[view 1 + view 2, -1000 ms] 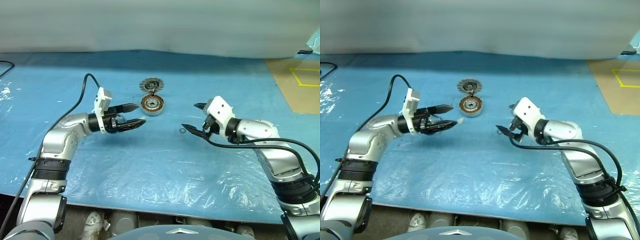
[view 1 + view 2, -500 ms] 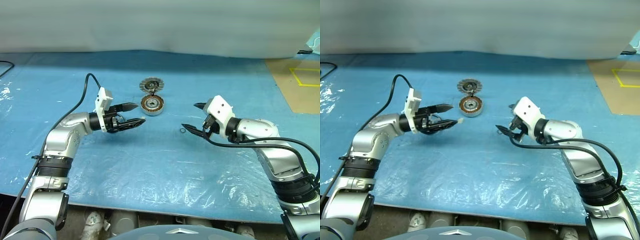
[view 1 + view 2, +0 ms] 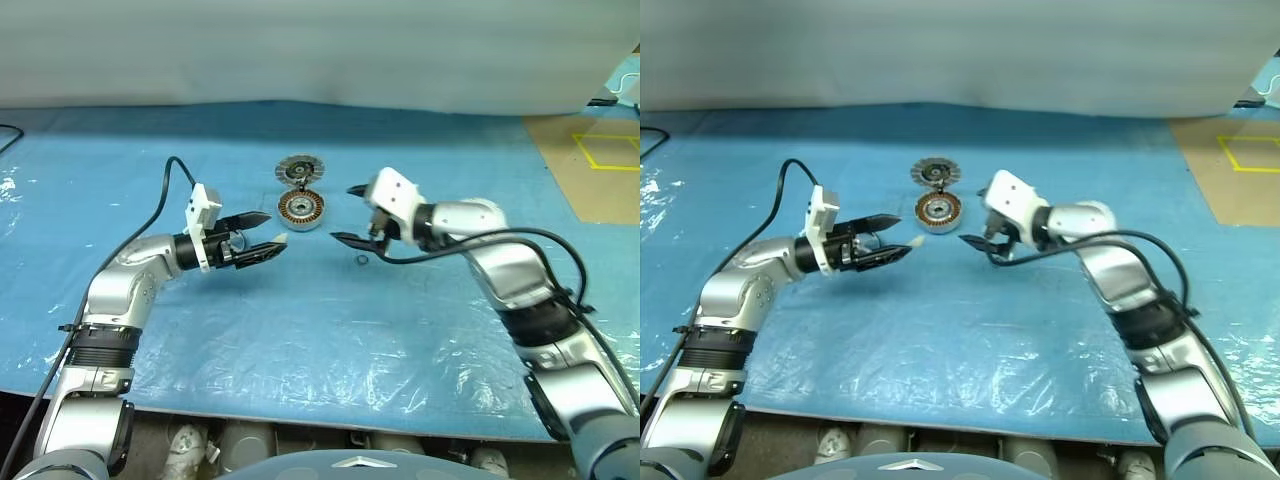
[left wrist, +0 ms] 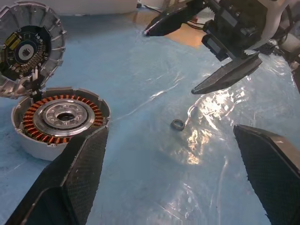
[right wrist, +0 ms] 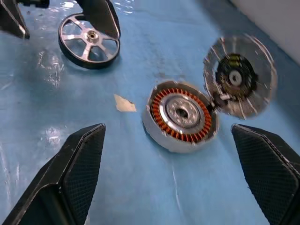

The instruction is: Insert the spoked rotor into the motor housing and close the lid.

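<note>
A workshop: blue plastic-covered bench [image 3: 300, 330], yellow-taped floor [image 3: 600, 150]

Bright, even overhead light. Glare patches on the plastic sheet [image 3: 330, 370], strongest on the wrinkles nearest the robot. Soft short shadows under both arms. The lid [image 5: 239, 77] beside the motor housing [image 5: 182, 116] smears with motion blur; the head views stay sharp.

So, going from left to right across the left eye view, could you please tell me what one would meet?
left hand → motor housing → right hand → tan floor patch
</note>
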`<state>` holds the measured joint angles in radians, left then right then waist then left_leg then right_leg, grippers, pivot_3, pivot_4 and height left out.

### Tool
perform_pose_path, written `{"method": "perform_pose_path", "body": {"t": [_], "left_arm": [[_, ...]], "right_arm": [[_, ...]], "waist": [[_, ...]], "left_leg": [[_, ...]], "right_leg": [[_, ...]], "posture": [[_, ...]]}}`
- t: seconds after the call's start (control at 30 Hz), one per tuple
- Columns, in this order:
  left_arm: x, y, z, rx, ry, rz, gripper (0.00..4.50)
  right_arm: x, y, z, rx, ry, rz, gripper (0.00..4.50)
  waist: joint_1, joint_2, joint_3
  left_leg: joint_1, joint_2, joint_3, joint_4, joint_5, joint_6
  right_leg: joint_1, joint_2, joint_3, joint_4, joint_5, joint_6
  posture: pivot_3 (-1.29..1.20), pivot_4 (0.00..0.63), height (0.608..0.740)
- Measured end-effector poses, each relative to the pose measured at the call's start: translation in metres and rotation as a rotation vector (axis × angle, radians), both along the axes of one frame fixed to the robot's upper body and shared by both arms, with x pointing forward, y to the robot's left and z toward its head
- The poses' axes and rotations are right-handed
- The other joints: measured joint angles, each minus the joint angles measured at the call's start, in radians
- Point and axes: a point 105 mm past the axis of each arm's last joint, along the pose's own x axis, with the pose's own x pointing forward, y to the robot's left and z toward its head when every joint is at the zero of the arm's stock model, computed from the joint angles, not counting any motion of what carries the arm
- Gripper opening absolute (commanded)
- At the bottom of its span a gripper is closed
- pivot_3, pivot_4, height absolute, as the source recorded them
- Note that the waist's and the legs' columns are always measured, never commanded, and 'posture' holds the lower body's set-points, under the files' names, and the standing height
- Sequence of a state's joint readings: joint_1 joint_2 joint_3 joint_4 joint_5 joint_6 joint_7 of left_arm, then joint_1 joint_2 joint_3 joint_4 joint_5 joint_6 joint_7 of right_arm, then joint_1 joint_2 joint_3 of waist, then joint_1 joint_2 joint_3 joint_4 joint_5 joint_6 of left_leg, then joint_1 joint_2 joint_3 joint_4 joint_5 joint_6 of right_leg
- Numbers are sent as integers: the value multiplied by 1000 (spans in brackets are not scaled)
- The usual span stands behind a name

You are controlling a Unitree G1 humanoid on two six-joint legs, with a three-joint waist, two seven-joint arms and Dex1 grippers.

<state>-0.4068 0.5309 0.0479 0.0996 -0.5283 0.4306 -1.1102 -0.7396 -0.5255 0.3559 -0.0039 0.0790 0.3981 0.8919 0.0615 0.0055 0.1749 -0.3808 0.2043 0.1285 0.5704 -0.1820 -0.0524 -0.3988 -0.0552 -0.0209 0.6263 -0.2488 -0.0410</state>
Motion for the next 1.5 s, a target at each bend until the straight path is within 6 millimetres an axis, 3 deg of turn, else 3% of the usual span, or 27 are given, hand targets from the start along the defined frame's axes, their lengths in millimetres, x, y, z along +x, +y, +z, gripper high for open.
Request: {"method": "perform_pose_path", "body": {"t": [0.27,0.5,0.67,0.93,1.13,1.4,1.5], "left_arm": [[-6,19,-7,9,8,100,4500],[-15,21,-9,-2,-1,145,4500],[-16,20,-8,-6,-4,163,4500],[-16,18,-6,-13,-8,170,4500],[-17,17,-4,-11,-10,167,4500],[-18,17,-6,-9,-3,175,4500],[-19,17,-9,-11,4,179,4500]], "right_arm": [[35,36,-4,-191,-36,159,4474],[53,42,-26,-333,-1,192,4474],[55,47,-42,-397,8,200,4474],[62,49,-58,-446,-4,135,4474],[63,59,-59,-447,-42,114,4474],[72,56,-59,-463,-84,42,4474],[70,56,-60,-478,-86,65,3859]], "waist": [[0,0,0],[-5,0,0],[-12,0,0],[-19,0,0],[-18,0,0],[-18,0,0],[-18,0,0]], "left_leg": [[-5,1,0,2,1,3],[-7,2,0,3,2,4],[-8,4,0,7,2,4],[-8,4,0,9,1,2],[-8,4,0,9,1,3],[-7,4,0,9,0,1],[-7,4,0,9,0,1]], "right_leg": [[-3,0,-3,1,1,-1],[-5,0,-4,3,0,-3],[-10,0,-4,15,-3,-8],[-10,0,-4,16,-3,-8],[-10,0,-4,16,-3,-8],[-9,0,-4,16,-3,-8],[-9,0,-4,16,-3,-8]], "posture": [[0,150,740],[0,150,740],[0,150,740],[0,150,740],[0,150,740],[0,150,740],[0,150,740]]}}
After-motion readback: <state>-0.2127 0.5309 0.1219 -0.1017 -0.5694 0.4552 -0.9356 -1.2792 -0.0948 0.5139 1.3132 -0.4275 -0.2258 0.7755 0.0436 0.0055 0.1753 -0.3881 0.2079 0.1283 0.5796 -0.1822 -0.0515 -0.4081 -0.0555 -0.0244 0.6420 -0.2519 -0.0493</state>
